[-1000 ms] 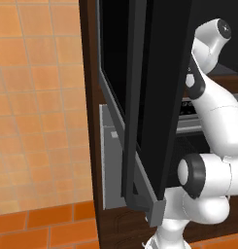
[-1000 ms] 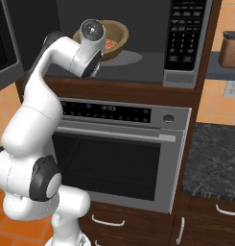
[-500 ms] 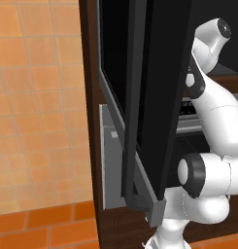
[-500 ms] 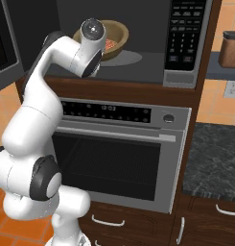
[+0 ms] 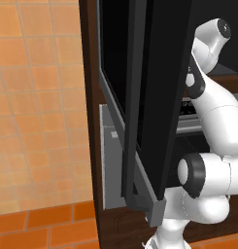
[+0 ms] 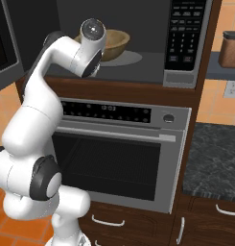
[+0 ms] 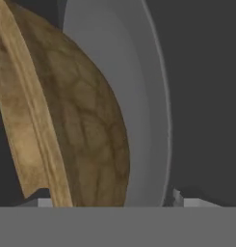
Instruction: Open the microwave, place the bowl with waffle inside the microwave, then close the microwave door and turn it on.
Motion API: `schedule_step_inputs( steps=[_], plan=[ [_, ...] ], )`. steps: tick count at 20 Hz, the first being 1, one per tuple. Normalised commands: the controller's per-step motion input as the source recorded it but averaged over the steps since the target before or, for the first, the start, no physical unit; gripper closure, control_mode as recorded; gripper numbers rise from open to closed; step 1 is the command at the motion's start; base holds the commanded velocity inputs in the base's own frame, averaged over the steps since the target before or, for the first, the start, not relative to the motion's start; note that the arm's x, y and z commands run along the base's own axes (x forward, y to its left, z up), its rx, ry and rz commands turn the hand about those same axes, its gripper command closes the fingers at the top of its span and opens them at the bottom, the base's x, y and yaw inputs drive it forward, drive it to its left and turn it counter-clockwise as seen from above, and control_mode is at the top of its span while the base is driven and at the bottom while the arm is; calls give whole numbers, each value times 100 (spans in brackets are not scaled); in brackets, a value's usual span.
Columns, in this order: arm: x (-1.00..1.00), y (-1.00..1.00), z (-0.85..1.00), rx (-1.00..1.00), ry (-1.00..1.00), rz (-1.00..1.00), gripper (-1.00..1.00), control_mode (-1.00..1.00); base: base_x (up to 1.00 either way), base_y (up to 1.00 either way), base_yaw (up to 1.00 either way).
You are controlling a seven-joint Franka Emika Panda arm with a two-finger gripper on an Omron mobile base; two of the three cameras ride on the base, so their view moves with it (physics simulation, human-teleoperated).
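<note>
The microwave (image 6: 186,43) stands open, its microwave door (image 5: 159,97) swung out to the left and seen edge-on in the left base view. The tan-brown bowl (image 6: 114,42) rests on the grey turntable plate (image 6: 126,58) inside the cavity. The waffle is hidden from these angles. My wrist (image 6: 92,48) reaches into the cavity just in front of the bowl's left side. In the hand view the bowl (image 7: 85,120) is very close, and my gripper (image 7: 110,200) is open, its tips wide apart on either side of the bowl's wall.
A grey oven (image 6: 119,158) with a display strip and a knob sits under the microwave. To the right are a dark stone counter (image 6: 215,153) and a brown canister (image 6: 230,48). Dark wood drawers (image 6: 109,221) run below. An orange tiled wall (image 5: 38,97) lies left of the door.
The bowl now sits lower and more level on the plate, and its reddish patch no longer shows. The arm has barely moved.
</note>
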Motion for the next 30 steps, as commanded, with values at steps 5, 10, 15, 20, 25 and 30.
schedule_step_inputs(
  steps=[5, 10, 15, 20, 25, 30],
  plan=[
    [-11, 0, 0, 0, 0, 0, -100, -100, 0, 0, 0],
    [-92, -13, 0, 0, -14, 0, -100, -100, 0, 0, 0],
    [-81, -11, 7, 0, -22, 0, -100, -100, 0, 0, 0],
    [-95, -3, -10, -5, -3, 0, -100, -100, 0, 0, 0],
    [-67, 17, -32, -21, -1, 0, -100, -100, 0, 0, 0],
    [-68, 57, -33, -22, -4, 0, -100, -100, 0, 0, 0]
  ],
)
